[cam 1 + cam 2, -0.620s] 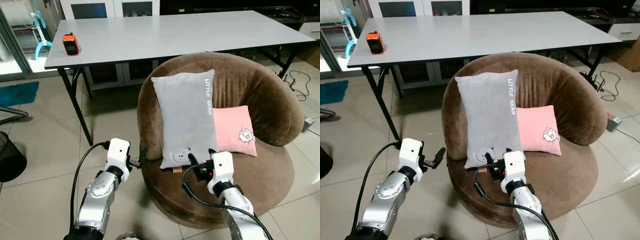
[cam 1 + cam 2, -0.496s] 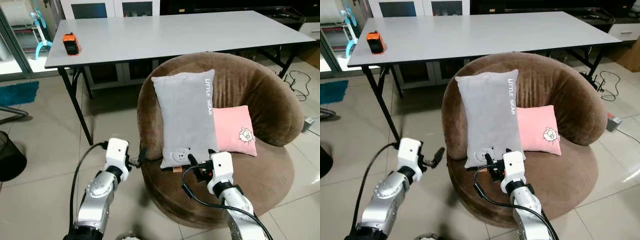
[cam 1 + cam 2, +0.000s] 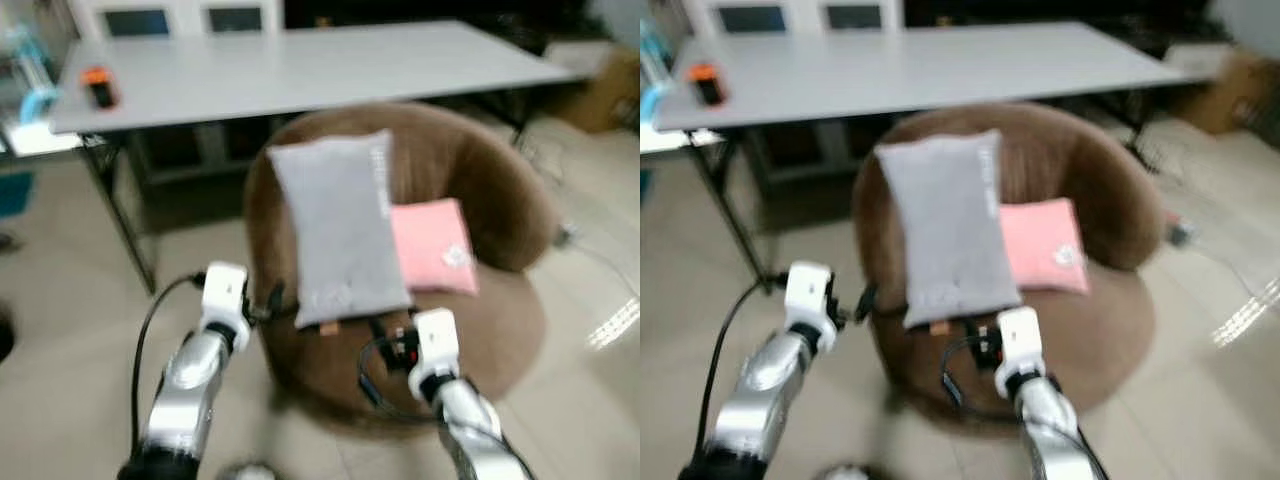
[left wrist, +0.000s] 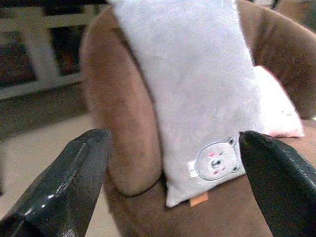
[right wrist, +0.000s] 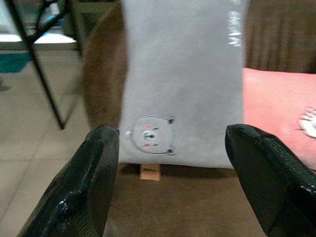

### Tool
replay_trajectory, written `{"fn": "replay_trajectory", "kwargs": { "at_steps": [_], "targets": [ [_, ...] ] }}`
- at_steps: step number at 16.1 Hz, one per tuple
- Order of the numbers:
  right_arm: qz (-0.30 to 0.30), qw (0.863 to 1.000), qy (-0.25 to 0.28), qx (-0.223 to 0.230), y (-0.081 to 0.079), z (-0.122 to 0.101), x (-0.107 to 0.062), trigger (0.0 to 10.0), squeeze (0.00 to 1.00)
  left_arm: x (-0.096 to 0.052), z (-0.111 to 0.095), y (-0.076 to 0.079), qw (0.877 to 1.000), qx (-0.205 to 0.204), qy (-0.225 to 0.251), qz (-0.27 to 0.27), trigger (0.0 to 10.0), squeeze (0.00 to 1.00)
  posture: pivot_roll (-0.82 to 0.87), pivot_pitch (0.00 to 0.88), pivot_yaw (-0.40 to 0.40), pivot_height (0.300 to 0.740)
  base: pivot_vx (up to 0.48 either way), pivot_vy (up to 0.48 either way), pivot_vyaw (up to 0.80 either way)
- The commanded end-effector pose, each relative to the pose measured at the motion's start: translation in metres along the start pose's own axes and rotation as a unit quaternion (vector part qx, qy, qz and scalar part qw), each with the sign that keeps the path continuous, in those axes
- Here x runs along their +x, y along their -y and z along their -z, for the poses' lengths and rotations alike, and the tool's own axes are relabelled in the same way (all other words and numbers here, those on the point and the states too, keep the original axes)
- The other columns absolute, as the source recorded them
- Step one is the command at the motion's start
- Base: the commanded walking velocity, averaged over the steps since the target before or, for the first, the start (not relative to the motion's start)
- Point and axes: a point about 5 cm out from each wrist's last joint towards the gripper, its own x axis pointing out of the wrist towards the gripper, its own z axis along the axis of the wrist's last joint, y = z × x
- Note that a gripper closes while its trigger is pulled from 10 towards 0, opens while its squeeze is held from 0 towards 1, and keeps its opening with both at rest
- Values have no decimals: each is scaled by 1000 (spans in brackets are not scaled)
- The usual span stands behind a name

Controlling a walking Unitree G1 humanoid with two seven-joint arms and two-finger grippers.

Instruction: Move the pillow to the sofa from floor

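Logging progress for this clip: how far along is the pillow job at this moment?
Done: the grey pillow stands on the sofa, leaning on its backrest beside a pink pillow. In hand: nothing; the left tool sits open by the sofa's edge, and the right tool is open just below the grey pillow, neither touching it. Left: apparently only pulling the arms away.
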Motion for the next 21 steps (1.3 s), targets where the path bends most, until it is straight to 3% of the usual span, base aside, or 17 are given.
{"fn": "replay_trajectory", "kwargs": {
  "at_steps": [1, 8, 10, 16, 21],
  "targets": [
    [6, 1000, -7, 1, 2, 2, -2, 10000, 0, 2, 1, 3, 1000, 1, -7, 5, 10000, 0, 54, 13, 5, 740, 0, 0, -744],
    [13, 1000, -11, 3, 5, 3, -3, 10000, 0, 5, -3, 8, 1000, 10, -7, 18, 10000, 0, 47, 21, 7, 740, 0, 0, -748],
    [16, 1000, -17, 7, 5, 5, -4, 10000, 0, 7, -5, 9, 999, 31, -7, 37, 10000, 0, 45, 26, 10, 740, 0, 0, -741],
    [22, 999, -22, 8, 7, 9, -7, 10000, 0, 15, -12, 10, 997, 39, 4, 69, 10000, 0, 26, 30, 20, 740, 0, 0, -720],
    [28, 999, -25, 8, 7, 12, -9, 10000, 0, 18, -13, 19, 992, 58, 6, 112, 10000, 0, 6, 22, 37, 740, 0, -478, -695]
  ]
}}
